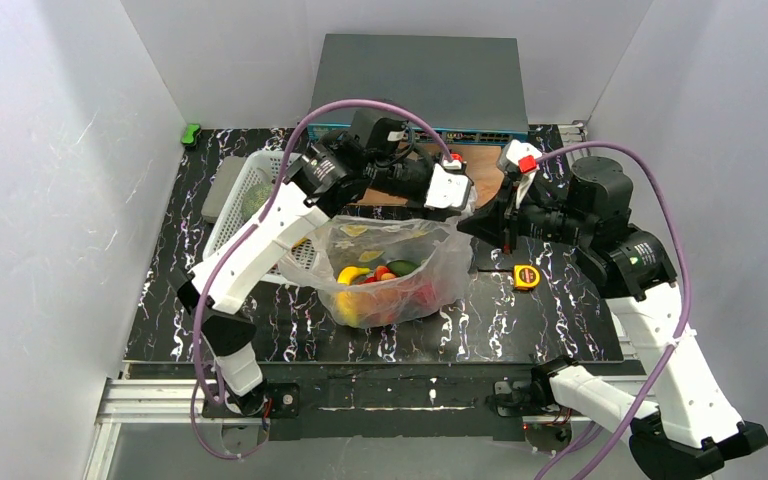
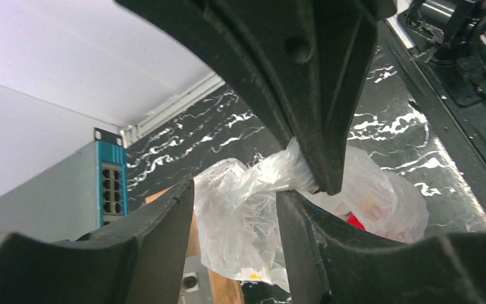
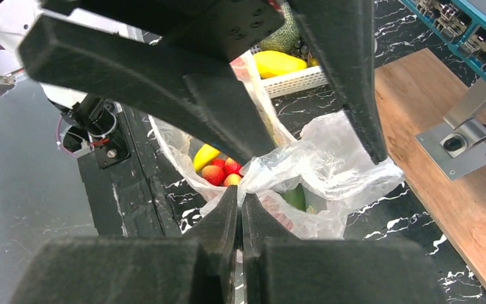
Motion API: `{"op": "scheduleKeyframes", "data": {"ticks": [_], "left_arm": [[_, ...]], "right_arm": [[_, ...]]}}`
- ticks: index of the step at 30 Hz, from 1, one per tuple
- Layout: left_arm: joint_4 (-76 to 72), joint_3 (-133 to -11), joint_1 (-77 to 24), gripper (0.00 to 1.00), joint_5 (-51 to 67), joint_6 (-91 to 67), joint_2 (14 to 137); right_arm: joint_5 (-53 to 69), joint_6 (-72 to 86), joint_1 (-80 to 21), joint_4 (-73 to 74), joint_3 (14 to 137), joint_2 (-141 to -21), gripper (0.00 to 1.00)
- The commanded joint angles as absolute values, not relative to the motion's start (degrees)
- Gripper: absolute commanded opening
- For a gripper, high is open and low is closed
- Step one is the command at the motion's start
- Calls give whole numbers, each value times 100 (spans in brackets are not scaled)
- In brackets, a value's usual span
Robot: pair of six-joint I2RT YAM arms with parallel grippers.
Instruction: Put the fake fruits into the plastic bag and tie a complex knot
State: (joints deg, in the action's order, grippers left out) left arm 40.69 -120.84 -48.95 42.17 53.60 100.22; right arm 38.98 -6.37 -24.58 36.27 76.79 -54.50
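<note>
The right gripper [image 3: 240,201] has its fingers shut tight on a twisted bit of the plastic bag [image 1: 400,262]. The left gripper [image 2: 235,193] has its fingers partly open, with bag plastic between them. The bag sits in the middle of the table [image 1: 560,320]. The white basket [image 1: 222,225] is just left of it. The fake fruits [image 1: 378,280] lie inside the bag. Only the top view shows the little yellow tape measure [image 1: 527,277] on the right. Only the right wrist view shows a yellow fruit [image 3: 278,63] in the basket.
</note>
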Motion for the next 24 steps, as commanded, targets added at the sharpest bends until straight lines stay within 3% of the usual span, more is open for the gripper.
{"op": "scheduleKeyframes", "data": {"ticks": [1,3,6,8,10,12,15,16,24], "left_arm": [[3236,-11729,-5094,50,3970,5184,9428],[3200,-11733,-5099,45,3980,5137,9408],[3247,-11694,-5103,30,4068,5177,9393],[3277,-11644,-5099,7,4051,5195,9371],[3286,-11557,-5096,0,3992,5098,9328],[3206,-11308,-5022,0,3967,4830,9153],[2908,-10903,-4789,0,4135,4318,8860],[2844,-10831,-4699,0,4296,4164,8786],[2091,-10450,-4394,0,5507,2518,8534]], "right_arm": [[3884,-463,-2496,3444,7839,-5443,6],[3878,-448,-2493,3423,7812,-5424,7],[3909,-438,-2496,3397,7830,-5415,9],[3836,-449,-2496,3441,7826,-5381,17],[3605,-471,-2488,3552,7820,-5324,27],[3029,-529,-2480,3753,7783,-5164,48],[2365,-624,-2425,3775,7612,-4844,92],[2289,-677,-2411,3717,7558,-4752,98],[3644,-1325,-2415,2698,7384,-5010,98]]}}
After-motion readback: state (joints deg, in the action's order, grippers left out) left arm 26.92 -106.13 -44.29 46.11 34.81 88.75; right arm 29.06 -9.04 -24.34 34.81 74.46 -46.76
